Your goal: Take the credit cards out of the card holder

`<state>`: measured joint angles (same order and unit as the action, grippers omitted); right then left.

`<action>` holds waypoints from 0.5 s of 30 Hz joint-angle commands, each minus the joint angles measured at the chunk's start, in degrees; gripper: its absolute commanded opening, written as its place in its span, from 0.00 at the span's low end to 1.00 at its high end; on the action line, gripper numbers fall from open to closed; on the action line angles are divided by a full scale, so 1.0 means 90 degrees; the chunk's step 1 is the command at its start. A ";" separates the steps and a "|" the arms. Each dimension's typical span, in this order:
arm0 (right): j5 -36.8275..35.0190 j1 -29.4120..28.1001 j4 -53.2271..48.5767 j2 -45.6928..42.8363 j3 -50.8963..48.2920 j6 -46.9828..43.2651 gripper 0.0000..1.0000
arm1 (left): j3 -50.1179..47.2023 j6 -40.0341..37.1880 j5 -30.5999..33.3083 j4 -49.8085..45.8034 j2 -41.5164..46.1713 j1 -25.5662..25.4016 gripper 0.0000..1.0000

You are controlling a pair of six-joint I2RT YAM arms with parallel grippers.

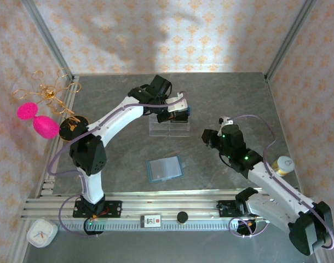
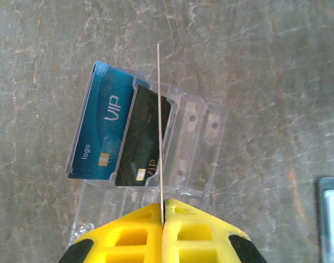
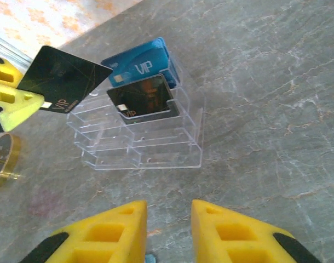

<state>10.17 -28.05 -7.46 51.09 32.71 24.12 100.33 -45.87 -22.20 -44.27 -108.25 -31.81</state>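
Note:
My left gripper [image 1: 180,112] [image 2: 163,204] is shut on a dark credit card [image 3: 65,79] with pale marks, seen edge-on as a thin line [image 2: 160,131] in the left wrist view. It holds the card just above the clear tiered acrylic stand [image 1: 169,129] [image 3: 150,148]. A blue card [image 2: 98,131] [image 3: 139,66] and a black card [image 2: 142,139] [image 3: 145,101] stand in that stand's slots. The teal card holder [image 1: 164,169] lies open and flat on the table, nearer the arms, pale lining up. My right gripper [image 1: 208,137] [image 3: 168,207] is open over bare table, right of the stand.
A gold wire ornament with pink balls [image 1: 38,118] stands at the left edge. A white-lidded yellow jar [image 1: 282,164] sits by the right arm. The aluminium rail [image 1: 156,205] runs along the front, with a white clock [image 1: 41,233] at its left end. Patterned walls enclose the table.

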 commanded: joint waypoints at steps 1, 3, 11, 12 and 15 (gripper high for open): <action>-0.0322 0.0090 -0.0108 0.0158 0.0320 -0.0145 0.27 | 0.0479 -0.0731 0.0376 -0.0537 -0.0321 0.0007 0.00; -0.0354 0.0166 -0.0127 0.0290 0.0389 -0.0170 0.26 | 0.0661 -0.0930 0.0369 -0.0581 -0.0490 0.0008 0.00; -0.0299 0.0465 0.0019 0.0631 0.0485 -0.0154 0.27 | 0.0741 -0.1422 0.0334 -0.0464 -0.0843 0.0102 0.00; -0.0310 0.0477 0.0010 0.0682 0.0514 -0.0169 0.27 | 0.0755 -0.1455 0.0267 -0.0457 -0.0870 0.0124 0.00; -0.0300 0.0476 0.0009 0.0768 0.0521 -0.0177 0.27 | 0.0742 -0.1569 0.0106 -0.0379 -0.0957 0.0134 0.00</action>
<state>8.75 -23.94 -7.73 57.71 35.57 23.64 105.23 -57.14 -19.66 -46.94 -115.87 -31.33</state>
